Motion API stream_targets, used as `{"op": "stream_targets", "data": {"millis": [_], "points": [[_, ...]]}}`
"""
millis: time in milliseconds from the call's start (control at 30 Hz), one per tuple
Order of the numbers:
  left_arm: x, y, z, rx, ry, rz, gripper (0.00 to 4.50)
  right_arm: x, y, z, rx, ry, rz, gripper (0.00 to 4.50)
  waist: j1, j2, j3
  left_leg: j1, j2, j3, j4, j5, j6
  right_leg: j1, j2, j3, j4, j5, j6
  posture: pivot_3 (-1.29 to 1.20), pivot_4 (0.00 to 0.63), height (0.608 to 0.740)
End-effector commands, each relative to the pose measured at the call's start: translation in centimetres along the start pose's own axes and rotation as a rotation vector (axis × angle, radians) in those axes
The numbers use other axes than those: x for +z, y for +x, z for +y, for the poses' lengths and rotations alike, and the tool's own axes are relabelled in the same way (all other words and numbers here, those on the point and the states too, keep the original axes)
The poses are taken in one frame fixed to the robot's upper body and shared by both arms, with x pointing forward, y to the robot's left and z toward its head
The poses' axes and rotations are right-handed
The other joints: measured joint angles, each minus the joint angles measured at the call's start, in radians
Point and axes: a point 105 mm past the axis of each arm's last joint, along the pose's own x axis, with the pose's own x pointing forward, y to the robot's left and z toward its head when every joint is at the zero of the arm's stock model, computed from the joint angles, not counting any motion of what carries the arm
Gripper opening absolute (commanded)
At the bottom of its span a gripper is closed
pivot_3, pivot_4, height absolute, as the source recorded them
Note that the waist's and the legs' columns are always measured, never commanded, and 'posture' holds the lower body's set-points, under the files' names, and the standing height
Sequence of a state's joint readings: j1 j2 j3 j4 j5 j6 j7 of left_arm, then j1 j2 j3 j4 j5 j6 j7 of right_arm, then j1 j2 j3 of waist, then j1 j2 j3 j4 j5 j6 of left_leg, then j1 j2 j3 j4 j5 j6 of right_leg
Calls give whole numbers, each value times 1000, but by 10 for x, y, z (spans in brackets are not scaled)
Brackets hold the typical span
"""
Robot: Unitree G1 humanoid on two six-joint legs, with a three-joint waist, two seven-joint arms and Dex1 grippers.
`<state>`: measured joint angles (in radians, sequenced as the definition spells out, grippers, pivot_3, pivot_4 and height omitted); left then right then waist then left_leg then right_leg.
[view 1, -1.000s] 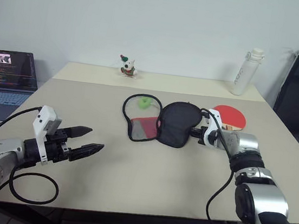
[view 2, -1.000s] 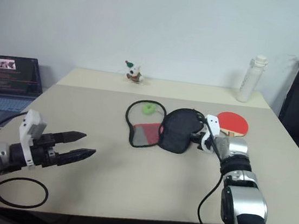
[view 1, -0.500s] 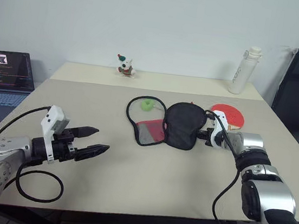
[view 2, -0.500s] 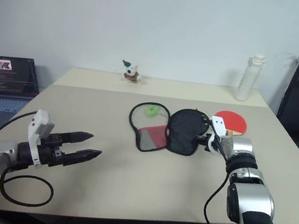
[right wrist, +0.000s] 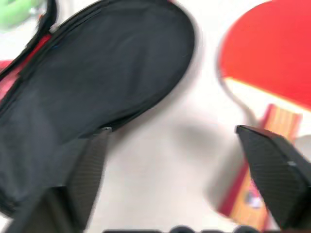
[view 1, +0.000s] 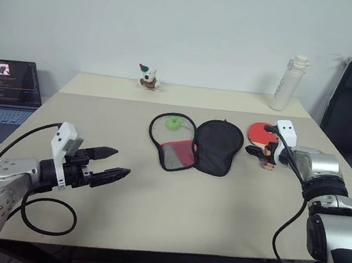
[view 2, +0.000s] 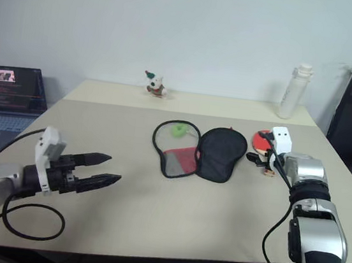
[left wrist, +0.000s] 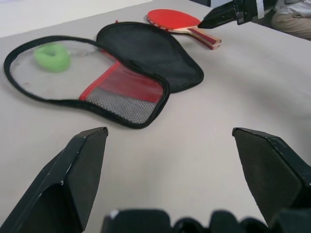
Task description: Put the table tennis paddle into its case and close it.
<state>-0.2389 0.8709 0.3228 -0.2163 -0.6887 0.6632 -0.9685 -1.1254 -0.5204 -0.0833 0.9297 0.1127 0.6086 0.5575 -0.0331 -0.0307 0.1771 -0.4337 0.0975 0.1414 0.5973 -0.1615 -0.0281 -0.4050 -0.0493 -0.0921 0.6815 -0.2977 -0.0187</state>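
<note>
I note my left gripper [view 1: 113, 164] hovering above the table [view 1: 173, 208] with its fingers spread and empty, the case [view 1: 194, 143] lying unzipped and splayed flat well ahead of it and to its right. My right gripper [view 1: 259, 148] also stands with its fingers spread, holding nothing. The table tennis paddle [view 1: 264, 132] lies flat directly beneath and just ahead of that gripper, with the case's black half just to its left.

L gripper [view 1: 111, 164] jaws wide apart, pointing fwd-right, arm low; R gripper [view 1: 255, 143] jaws spread, arm extended fwd.
</note>
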Motion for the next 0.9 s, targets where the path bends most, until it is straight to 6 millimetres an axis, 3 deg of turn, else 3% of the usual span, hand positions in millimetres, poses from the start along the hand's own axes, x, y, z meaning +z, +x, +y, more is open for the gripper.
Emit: {"op": "stream_targets", "data": {"millis": [33,267,633,900], "points": [[10,3,4,3,38,-32,4500,16,0,-13,-119,36,-86,4478,0,0,0,0,0,0,0,0,0,0,0,0,0,0,0,0,150,740],[14,12,9,-13,56,-40,4500,-7,17,-15,-254,140,-82,4478,0,0,0,0,0,1,1,1,-1,0,1,1,0,0,0,0,150,740],[18,16,5,-36,65,-62,4500,-12,30,-1,-279,94,-97,4478,1,0,0,0,0,1,1,1,-2,0,2,2,0,0,0,0,150,740],[22,24,-7,-71,78,-80,4500,-12,27,-10,-358,48,-114,4478,0,0,0,0,1,1,2,1,-2,1,2,2,1,0,0,0,150,740]]}}
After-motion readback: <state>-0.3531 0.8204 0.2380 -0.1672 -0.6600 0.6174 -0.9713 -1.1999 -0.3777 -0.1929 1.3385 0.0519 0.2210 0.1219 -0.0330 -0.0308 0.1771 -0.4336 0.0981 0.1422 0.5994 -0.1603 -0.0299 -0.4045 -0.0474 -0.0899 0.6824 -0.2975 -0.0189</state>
